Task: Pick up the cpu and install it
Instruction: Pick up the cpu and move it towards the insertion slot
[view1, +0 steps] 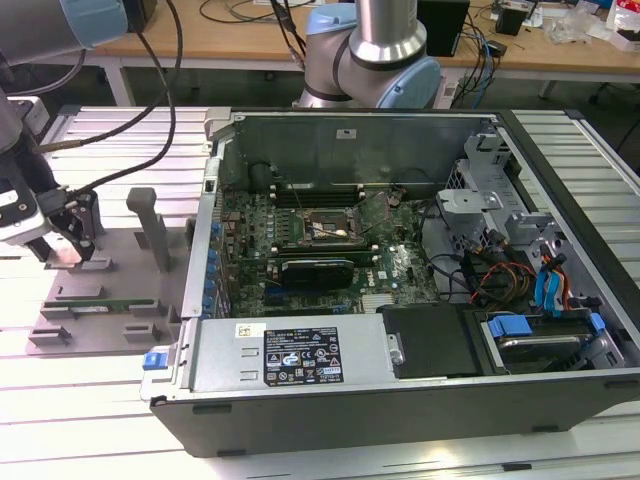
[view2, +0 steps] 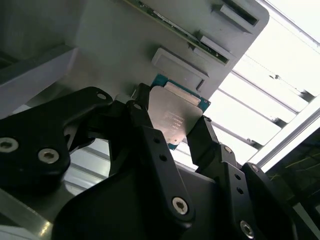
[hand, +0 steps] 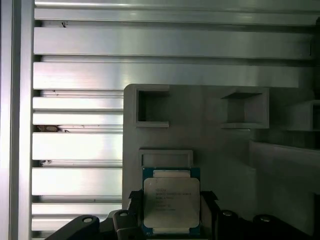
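Pickup at the grey fixture (view1: 120, 262): the tool (view1: 82, 252) grasps the cpu (hand: 171, 200) by two opposite edges.
At the exterior view's left, both hang over the fixture's edge on the slatted counter (view1: 90, 420), with open room toward the computer case (view1: 300, 390).

Nothing can be read: faint print lines cross the cpu (hand: 171, 201), and tiny white marks dot a black sticker (view1: 301, 358) on the computer case (view1: 400, 412).

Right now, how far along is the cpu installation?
Done: the gripper is at the grey tray. In hand: its fingers clamp the cpu at both sides, over the tray. Left: the cpu is not yet in the motherboard socket inside the computer case.
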